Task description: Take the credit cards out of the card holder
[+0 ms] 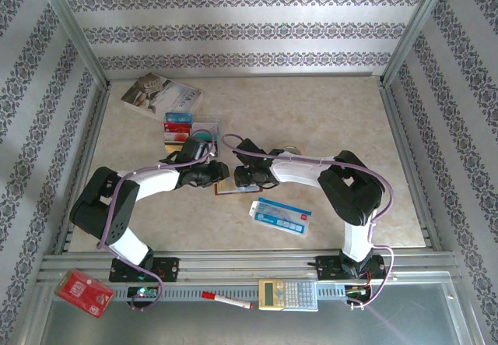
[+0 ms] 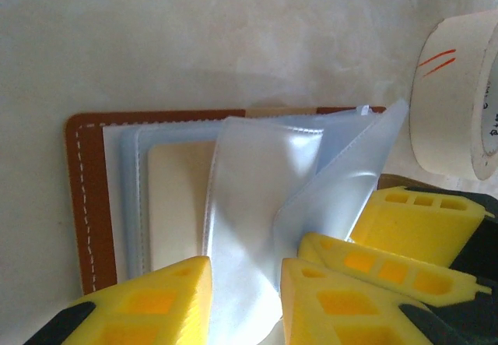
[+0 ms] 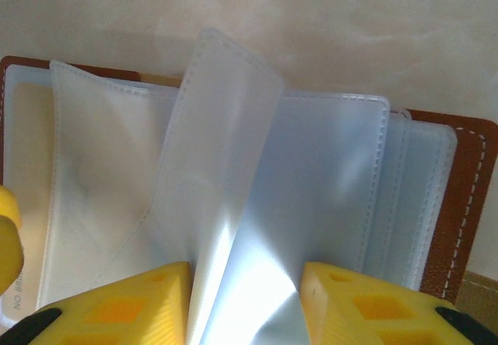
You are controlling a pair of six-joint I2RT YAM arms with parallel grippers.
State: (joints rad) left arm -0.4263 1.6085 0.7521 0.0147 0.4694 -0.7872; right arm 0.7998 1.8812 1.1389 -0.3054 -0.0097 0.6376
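The card holder (image 1: 224,190) lies open mid-table, its brown leather (image 2: 89,197) edged with white stitching and its clear sleeves fanned out. A cream credit card (image 2: 175,197) sits inside one sleeve. My left gripper (image 2: 245,271) is open over the near edge, and a loose sleeve (image 2: 249,205) runs between its yellow fingers. My right gripper (image 3: 245,275) comes from the opposite side, also open, with an upright sleeve (image 3: 222,150) in its gap. In the top view the two grippers (image 1: 212,174) (image 1: 243,175) almost touch. Small boxes stand behind the left one.
A white tape roll (image 2: 463,88) stands just beyond the holder. A book (image 1: 159,94) lies at the back left and a blue-and-white packet (image 1: 280,216) in front of the right arm. A red packet (image 1: 84,292), a pen (image 1: 227,300) and a calculator (image 1: 288,293) rest on the near rail.
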